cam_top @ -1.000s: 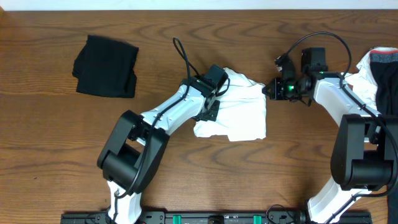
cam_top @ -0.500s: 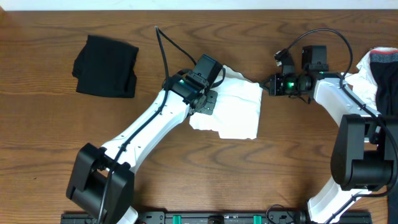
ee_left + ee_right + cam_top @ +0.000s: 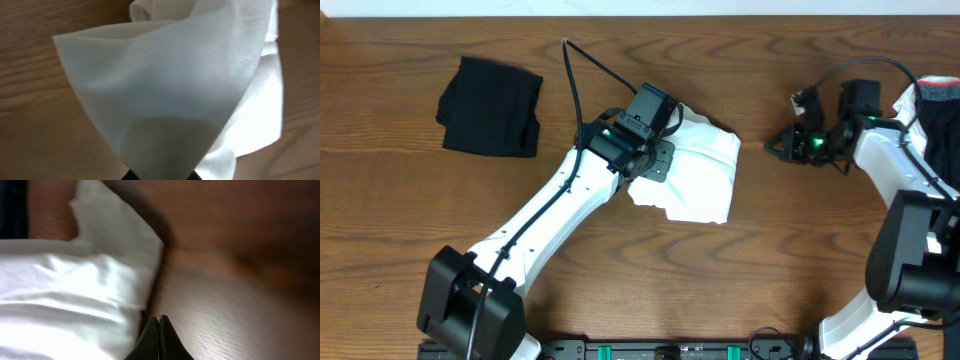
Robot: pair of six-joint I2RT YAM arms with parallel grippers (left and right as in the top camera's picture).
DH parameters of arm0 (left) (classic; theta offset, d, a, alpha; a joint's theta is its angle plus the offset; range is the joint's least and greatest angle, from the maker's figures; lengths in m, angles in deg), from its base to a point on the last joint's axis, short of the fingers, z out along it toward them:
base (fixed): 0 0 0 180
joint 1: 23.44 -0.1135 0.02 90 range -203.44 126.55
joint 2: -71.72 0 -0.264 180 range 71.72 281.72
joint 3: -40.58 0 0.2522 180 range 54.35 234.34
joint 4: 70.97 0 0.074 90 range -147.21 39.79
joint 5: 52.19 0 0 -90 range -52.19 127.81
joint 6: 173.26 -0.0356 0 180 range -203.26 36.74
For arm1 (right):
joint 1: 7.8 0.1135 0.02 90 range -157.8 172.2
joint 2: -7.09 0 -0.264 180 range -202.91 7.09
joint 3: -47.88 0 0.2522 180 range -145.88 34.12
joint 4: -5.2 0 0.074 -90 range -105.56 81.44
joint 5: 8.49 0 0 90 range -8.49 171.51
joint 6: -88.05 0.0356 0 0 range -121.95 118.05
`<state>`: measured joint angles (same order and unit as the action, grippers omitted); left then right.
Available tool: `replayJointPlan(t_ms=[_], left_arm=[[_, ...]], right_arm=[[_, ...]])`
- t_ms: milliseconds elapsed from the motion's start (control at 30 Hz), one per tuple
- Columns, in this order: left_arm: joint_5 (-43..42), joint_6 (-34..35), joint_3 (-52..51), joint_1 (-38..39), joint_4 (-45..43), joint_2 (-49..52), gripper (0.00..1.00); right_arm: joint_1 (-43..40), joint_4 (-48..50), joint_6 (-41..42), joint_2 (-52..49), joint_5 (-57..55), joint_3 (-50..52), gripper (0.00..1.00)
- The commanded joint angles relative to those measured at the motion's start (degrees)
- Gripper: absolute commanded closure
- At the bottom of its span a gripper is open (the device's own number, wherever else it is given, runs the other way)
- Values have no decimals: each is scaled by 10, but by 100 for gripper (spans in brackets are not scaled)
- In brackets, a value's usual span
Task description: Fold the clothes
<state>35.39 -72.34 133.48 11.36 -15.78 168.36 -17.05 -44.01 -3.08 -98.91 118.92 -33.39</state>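
The work surface is a brown wood-grain table (image 3: pixel 400 220), with a pale strip (image 3: pixel 640 6) running along its far edge. A black rail with green fittings (image 3: pixel 650 350) lies along the near edge, where the two arm bases stand.

The white T-shirt (image 3: pixel 705 180) lies crumpled in a loose bundle near the middle of the table, a little toward the far side. The left gripper (image 3: pixel 658 165) sits at the bundle's left edge, closed on the cloth. In the left wrist view a sheet of the white fabric (image 3: pixel 165 90) fans out from between the dark fingertips (image 3: pixel 160 176) and fills most of the frame.

The right gripper (image 3: pixel 775 143) is to the right of the shirt, near it but apart from it. Its fingers (image 3: pixel 159 335) are pressed together with nothing between them over bare wood, and the shirt's edge (image 3: pixel 100 280) shows to their left.

A folded black garment (image 3: pixel 490 106) rests flat at the far left, well apart from the shirt. At the far right edge a heap of white and dark clothes (image 3: pixel 935 110) lies partly behind the right arm. A black cable (image 3: pixel 582 80) loops from the left arm over the table.
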Motion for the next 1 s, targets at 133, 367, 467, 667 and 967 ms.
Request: replayJointPlan(t_ms=[133,367,467,667,967], left_arm=[[-65,99,19,10,-26,-13,94],[-118,171,19,43,-95,-12,94],[-118,185,19,70,-126,-8,94],[-117,209,19,134,-194,31,94],[-137,208,19,216,-350,136,66]], right_arm=[[-47,-62,-18,15,-74,2,99],[-85,-106,-33,15,-94,2,99],[-99,-118,-33,15,-98,2,99],[-120,-145,-34,15,-106,2,99],[-130,-158,-37,15,-135,2,98]])
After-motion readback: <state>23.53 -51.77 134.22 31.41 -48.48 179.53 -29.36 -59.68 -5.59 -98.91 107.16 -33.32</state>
